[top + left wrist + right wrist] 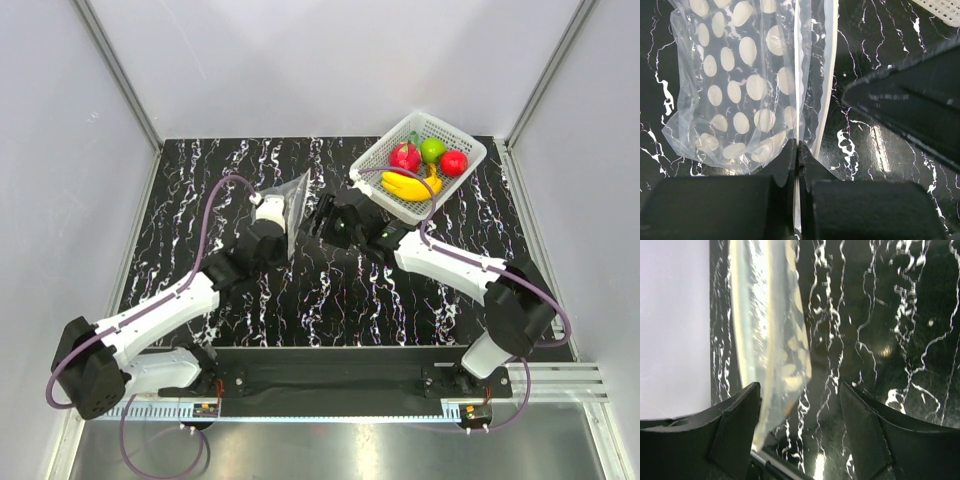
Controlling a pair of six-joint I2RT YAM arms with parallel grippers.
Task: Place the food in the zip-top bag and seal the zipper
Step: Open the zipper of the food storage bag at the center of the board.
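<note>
The clear zip-top bag (291, 204) with white dots hangs upright over the mat's middle. My left gripper (272, 218) is shut on its edge. In the left wrist view the fingers (798, 145) pinch a thin plastic strip, and the dotted pouch (740, 85) spreads up and to the left. My right gripper (322, 217) stands open just right of the bag. In the right wrist view the bag (770, 330) reaches down between its open jaws (800, 387), close to the left finger. The food lies in the basket: banana bunch (409, 187), green fruit (432, 150), red fruit (454, 162) and red green-topped fruit (404, 157).
A white perforated basket (463, 146) stands at the back right of the black marbled mat (330, 290). Its corner (940, 7) shows in the left wrist view, where the right gripper's dark finger (920, 100) crosses the right side. Grey walls enclose the table.
</note>
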